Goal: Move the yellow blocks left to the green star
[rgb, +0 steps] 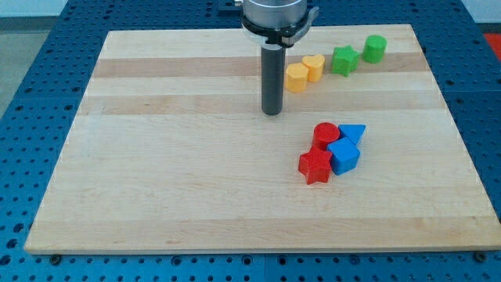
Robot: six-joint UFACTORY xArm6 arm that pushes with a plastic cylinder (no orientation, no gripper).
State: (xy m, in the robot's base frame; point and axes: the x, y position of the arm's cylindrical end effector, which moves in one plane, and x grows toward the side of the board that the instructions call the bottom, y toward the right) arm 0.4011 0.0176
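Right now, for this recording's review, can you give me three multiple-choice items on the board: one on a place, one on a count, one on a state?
1. Where is my tip relative to the yellow blocks?
A. At the view's lower left of them
B. At the view's right of them
C. On top of them

2. How many red blocks are on the board?
A. One
B. Two
C. Four

3. How do the two yellow blocks stand to each other?
A. Touching, side by side
B. At opposite board edges
C. Stacked

Answers:
1. A: the tip sits left of and below the yellow hexagonal block, apart from it.
2. B: a red cylinder and a red star lie by the blue cube and blue triangle.
3. A: the second yellow block abuts the first, just left of the green star; the green cylinder lies farther right.
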